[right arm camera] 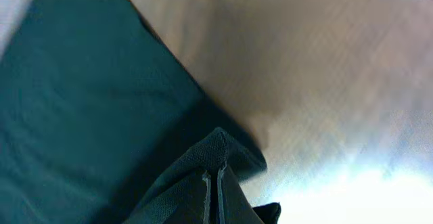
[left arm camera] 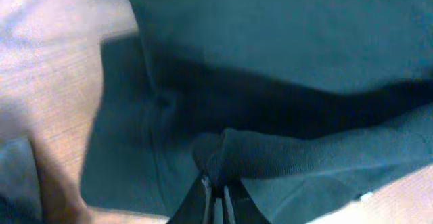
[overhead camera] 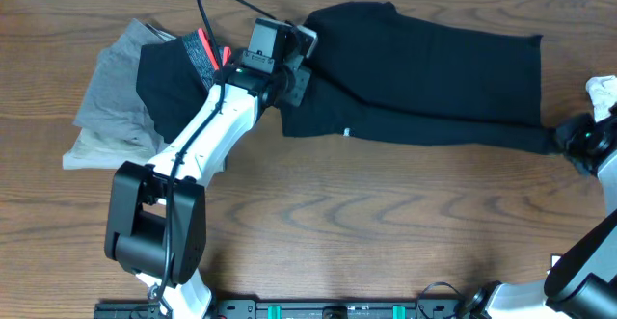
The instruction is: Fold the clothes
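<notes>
The shirt point(overhead camera: 424, 73) lies stretched across the far side of the table point(overhead camera: 386, 223). My left gripper point(left arm camera: 216, 191) is clamped on its left edge, my right gripper point(right arm camera: 212, 181) on its right end. Best, I judge: raise both together, level, cloth taut.

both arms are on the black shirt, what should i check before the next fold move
1. Left fingers shut on a fold of the shirt: ok.
2. Right fingers shut on the shirt's other end: ok.
3. Shirt stretched out between the two grips: ok.
4. Table in front of the shirt bare: ok.
5. Shirt apart from the grey pile: cannot tell, the left arm hides the gap.
6. White item at the right edge out of the way: cannot tell, it is cut off.
</notes>
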Tool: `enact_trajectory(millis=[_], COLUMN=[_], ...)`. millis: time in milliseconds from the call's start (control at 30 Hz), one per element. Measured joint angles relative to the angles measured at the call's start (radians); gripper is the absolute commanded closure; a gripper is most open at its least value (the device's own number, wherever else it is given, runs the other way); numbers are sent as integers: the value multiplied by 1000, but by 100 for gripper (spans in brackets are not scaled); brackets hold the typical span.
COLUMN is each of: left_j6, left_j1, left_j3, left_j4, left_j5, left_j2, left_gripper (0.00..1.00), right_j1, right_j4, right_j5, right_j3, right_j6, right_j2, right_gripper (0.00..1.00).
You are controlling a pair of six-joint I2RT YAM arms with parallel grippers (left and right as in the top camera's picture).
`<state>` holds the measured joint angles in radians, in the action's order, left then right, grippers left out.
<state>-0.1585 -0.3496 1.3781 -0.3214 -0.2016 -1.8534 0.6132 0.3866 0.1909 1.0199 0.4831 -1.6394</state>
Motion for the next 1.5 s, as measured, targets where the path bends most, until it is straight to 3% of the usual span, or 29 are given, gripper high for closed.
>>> enact_trajectory(millis=[33,67,100,167,200,233,633,733,933,1100,1200,1333,1400,1467,1500], left_j6=[0,-1,-8,1,5,12,66,60,53,53,55,50,53,50,53], left_j1=[0,0,0,0,1,3,32,31,31,31,31,31,31,30,30], left_j3=[0,0,0,0,0,0,-5,-19,-30,-38,-43,-43,-44,-43,-44], left_j4=[11,19,24,23,20,13,-313,-297,-223,-207,-195,-167,-165,-167,-169], left_j5=[0,0,3,16,26,35,63,63,63,58,55,51,50,48,44], left_j2=[0,0,0,0,0,0,0,-3,-68,-140,-162,-176,-177,-177,-177], left_gripper=[91,78,50,30,8,2,1,1,0,0,12,48,65,91,94], right_j1=[-1,-2,-3,-5,-6,-6,-6,-15,-45,-48,-48,-50,-51,-51,-51], right_j4=[-25,-52,-74,-81,-79,-76,194,132,-55,-158,-218,-241,-243,-251,-256], right_j5=[0,0,0,0,3,6,76,45,27,11,-4,-15,-24,-35,-40], right_j3=[0,0,0,0,0,0,-1,-23,-123,-204,-237,-249,-251,-251,-251], right_j6=[8,7,7,11,8,8,-59,-58,-17,55,77,91,93,100,100], right_j2=[-3,-7,-11,-16,-18,-20,-23,-23,-23,-23,-23,-23,-23,-23,-23], right_gripper=[51,39,33,28,25,23,22,24,42,46,48,50,56,66,67])
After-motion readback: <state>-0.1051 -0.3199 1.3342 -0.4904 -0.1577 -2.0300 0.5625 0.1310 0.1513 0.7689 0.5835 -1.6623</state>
